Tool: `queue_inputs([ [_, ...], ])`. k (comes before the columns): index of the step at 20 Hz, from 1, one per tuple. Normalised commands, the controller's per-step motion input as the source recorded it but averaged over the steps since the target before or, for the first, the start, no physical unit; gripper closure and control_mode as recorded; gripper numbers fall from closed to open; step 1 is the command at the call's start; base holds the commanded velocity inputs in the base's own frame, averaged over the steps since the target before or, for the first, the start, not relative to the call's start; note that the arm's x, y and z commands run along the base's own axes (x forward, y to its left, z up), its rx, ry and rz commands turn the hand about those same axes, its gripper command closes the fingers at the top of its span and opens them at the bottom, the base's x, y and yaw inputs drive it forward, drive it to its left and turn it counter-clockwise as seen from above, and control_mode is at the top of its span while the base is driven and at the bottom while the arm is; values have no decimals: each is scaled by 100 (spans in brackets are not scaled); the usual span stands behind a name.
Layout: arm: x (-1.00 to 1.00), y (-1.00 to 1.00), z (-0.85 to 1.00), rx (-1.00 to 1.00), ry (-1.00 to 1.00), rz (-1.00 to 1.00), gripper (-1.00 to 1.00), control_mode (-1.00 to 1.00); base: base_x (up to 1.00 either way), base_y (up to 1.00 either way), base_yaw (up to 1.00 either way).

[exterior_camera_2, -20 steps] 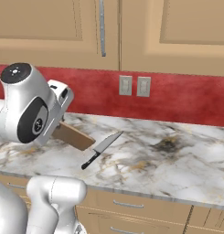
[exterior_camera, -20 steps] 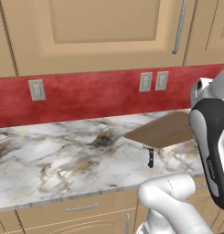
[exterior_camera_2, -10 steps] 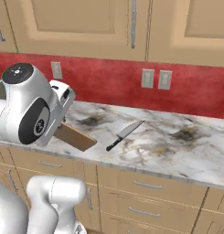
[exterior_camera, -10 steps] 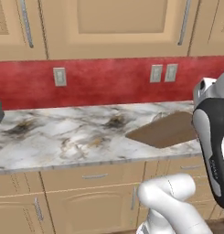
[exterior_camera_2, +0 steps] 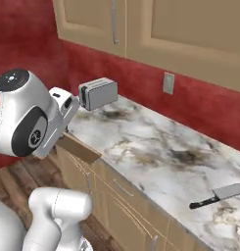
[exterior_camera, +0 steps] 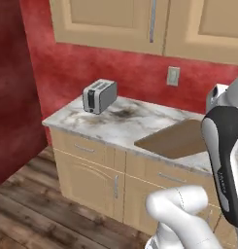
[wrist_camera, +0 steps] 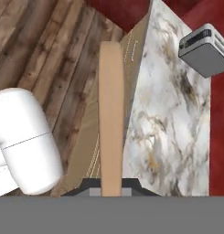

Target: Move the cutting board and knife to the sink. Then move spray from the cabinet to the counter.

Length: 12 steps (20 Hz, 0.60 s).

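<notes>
Hiding behind the arm, the cutting board shows only partly; gripper clamped shut on its edge, holding it above the counter edge. Knife lies well apart.

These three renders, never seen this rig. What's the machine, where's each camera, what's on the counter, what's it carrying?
It is a white robot arm on a base that can drive, in a simulated kitchen. Two pictures come from cameras on the base, behind the arm to its left and right, looking forward over it. The third comes from a camera on the hand, looking along the tool.

On the marble counter stand a grey toaster near the far end and a black-handled knife near the right edge of the right base view.

The tool is shut on the cutting board, a flat light-wood slab. The hand view sees it edge-on, above the counter's front edge and the wooden floor.
</notes>
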Motion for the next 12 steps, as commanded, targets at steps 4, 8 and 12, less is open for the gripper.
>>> queue_inputs([
  [4,0,0,0,0,0,0,100,100,0,31,94],
  [8,0,0,0,0,0,0,100,100,0,24,97],
  [12,0,0,0,0,0,0,100,100,0,14,100],
])
